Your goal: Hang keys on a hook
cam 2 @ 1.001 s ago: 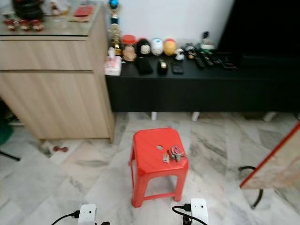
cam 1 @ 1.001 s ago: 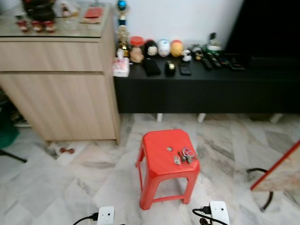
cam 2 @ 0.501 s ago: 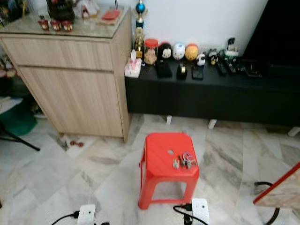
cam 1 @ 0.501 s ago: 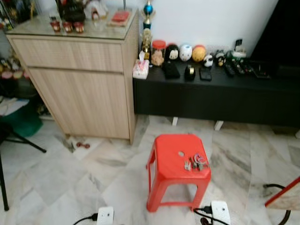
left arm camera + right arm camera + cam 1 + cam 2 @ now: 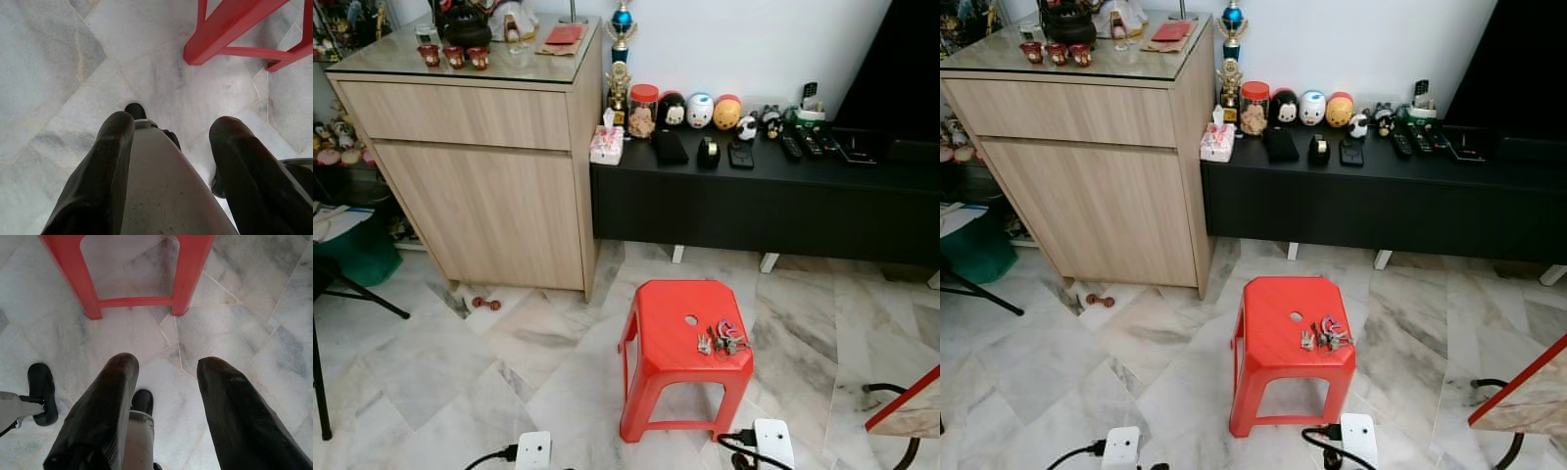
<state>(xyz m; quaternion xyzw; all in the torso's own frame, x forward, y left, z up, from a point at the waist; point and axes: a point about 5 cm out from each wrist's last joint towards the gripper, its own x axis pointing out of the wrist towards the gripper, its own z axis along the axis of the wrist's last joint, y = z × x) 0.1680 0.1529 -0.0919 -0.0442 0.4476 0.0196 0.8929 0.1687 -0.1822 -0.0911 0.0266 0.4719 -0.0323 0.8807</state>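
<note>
A bunch of keys [image 5: 722,339] with a pink tag lies on the right part of the red plastic stool's [image 5: 672,320] seat, beside its round centre hole. The stool stands on the marble floor just ahead of me. Both arms hang low at my sides. My left gripper [image 5: 171,147] is open above the floor tiles, with the stool's legs [image 5: 230,29] beyond its fingers. My right gripper [image 5: 166,396] is open too, nothing between its fingers, and the stool's legs [image 5: 188,279] stand in front of it.
A tall wooden cabinet [image 5: 489,147] stands at the left, with ornaments on its glass top. A low black bench [image 5: 754,196] runs along the wall, carrying figurines and remotes. An orange-edged board [image 5: 906,401] and a black curved leg are at the right. Chair legs [image 5: 352,294] stand at the far left.
The camera has swung left and steadied, so more of the cabinet and chair legs show and the blur is gone. The stool and keys have not moved.
</note>
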